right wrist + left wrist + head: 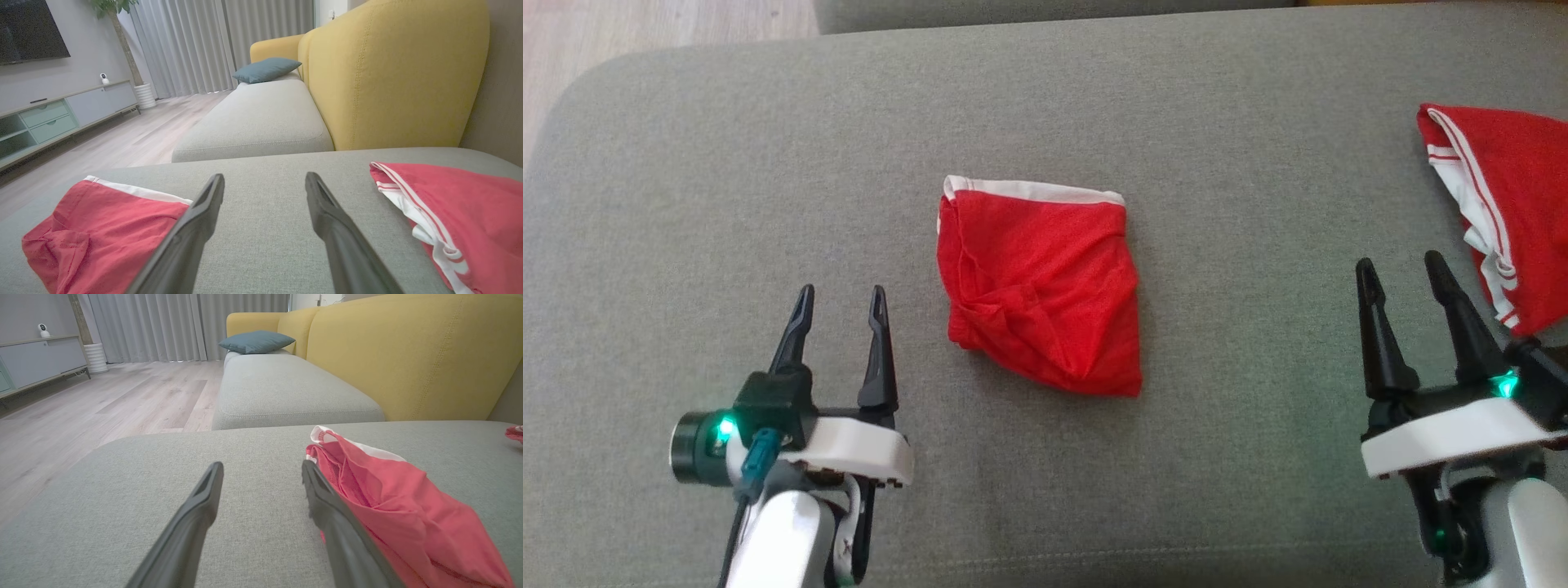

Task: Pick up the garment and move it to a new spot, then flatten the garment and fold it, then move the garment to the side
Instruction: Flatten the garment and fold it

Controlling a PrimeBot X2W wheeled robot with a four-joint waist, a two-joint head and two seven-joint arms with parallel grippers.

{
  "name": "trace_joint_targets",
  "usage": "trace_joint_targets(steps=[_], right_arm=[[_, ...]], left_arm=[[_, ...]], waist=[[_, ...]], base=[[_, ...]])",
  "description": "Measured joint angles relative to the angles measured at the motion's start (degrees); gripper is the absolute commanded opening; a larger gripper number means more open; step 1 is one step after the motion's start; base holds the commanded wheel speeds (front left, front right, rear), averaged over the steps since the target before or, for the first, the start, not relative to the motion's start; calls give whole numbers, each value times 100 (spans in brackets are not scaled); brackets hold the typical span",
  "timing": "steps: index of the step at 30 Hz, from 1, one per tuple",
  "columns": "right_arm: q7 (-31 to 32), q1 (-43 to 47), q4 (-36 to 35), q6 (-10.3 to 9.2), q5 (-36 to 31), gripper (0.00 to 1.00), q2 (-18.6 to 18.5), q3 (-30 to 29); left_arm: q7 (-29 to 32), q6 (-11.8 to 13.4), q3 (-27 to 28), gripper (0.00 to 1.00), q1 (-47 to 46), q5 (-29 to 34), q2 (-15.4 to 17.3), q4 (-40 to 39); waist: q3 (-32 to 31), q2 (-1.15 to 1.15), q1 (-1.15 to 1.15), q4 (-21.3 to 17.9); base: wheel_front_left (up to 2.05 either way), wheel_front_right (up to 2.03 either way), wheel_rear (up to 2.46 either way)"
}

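Spread wide and gripping nothing: left gripper [842, 290], low left in the head view, near the garment [1039, 286] yet apart from it. Likewise spread and empty: right gripper [1398, 260], low right, just beside a second red garment [1507, 204] with white stripes; contact there impossible to judge. Garment red, white band along its far edge, lying bunched in a rough square midway across the grey seat cushion [1176, 106], between the two grippers. From the left wrist: yellow backrest [408, 355], teal pillow [256, 341] on a further grey seat [286, 388], pale curtains [163, 326], wooden floor [102, 408], low cabinet [41, 359] with a small white camera [42, 330] on top. From the right wrist: both red pieces flanking the fingers, plus a dark screen [32, 28] on the wall and a potted plant [110, 6].
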Motion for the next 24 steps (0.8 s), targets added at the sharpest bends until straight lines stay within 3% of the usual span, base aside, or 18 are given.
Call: trace_joint_targets(steps=[1, 2, 3, 8, 17, 24], right_arm=[[19, -1, 3, 0, 0, 100, -4, 26], [77, -5, 18, 0, 0, 55, -12, 81], [79, -12, 44, 0, 2, 0, -21, 163], [185, -207, 409, 0, 84, 0, -70, 831], [88, -1670, 1927, 0, 599, 0, -19, 2625], [-105, -2399, 3173, 0, 1046, 0, 48, 3296]], left_arm=[[0, 0, -3, 100, -1, 0, 5, 0], [0, 0, -5, 100, -2, 0, 8, 0], [0, 0, -10, 100, -6, 0, 9, -1], [0, 0, -30, 100, -31, 0, 9, -4], [0, -1, -133, 100, -319, 1, -14, -31], [0, 0, -200, 100, -438, 1, -81, -58]], waist=[[9, 0, 0, 10], [22, 0, 0, 20], [40, 0, 0, 32], [134, 0, 0, 101], [404, 0, 0, 422], [612, 0, 0, 742]], base=[[0, 0, 0], [0, 0, 0], [0, 0, 0], [0, 0, 0], [0, 0, 0], [0, 0, 0]])
